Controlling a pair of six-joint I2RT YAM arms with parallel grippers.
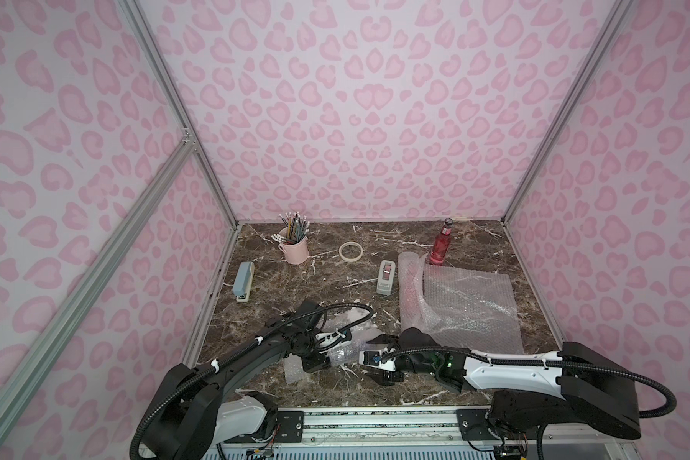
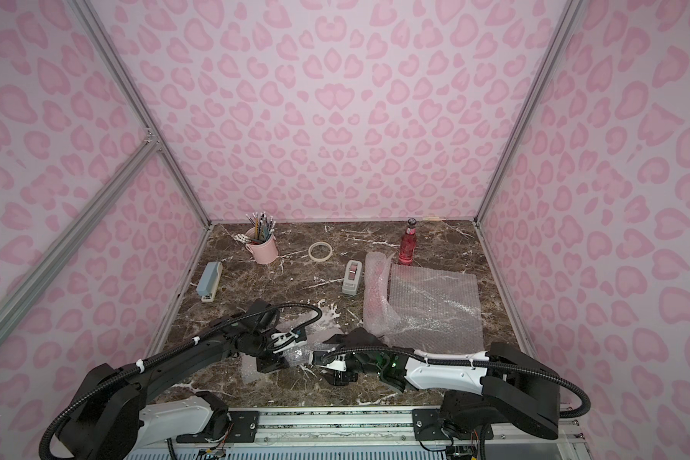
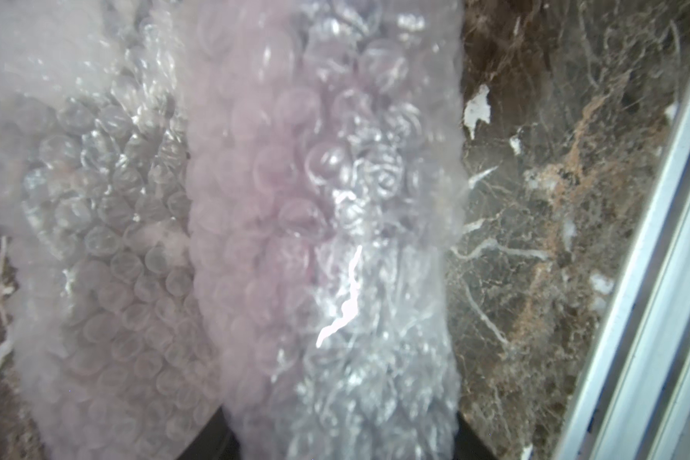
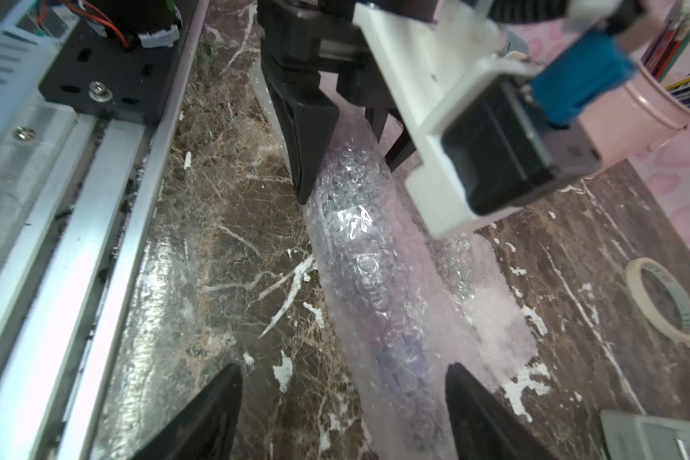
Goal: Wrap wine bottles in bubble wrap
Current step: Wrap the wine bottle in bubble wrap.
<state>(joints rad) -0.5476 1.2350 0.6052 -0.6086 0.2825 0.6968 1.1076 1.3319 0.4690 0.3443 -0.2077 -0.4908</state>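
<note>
Left pincer [image 4: 347, 179] squeezes bubble wrap roll [image 4: 375, 271] lying near counter [image 1: 315, 286] front; purple bottle [image 4: 405, 354] shows dimly inside, so one looks wrapped. Right pincer [image 4: 343, 368] wide open over roll. Pink bottle [image 1: 440, 247] stands bare at back beside flat sheets [image 1: 471, 302]: not wrapped yet.

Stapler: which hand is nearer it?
Left. The left hand grips the bubble wrap roll, closer to the base and right of the stapler; the right hand sits farther right along that roll.
</note>
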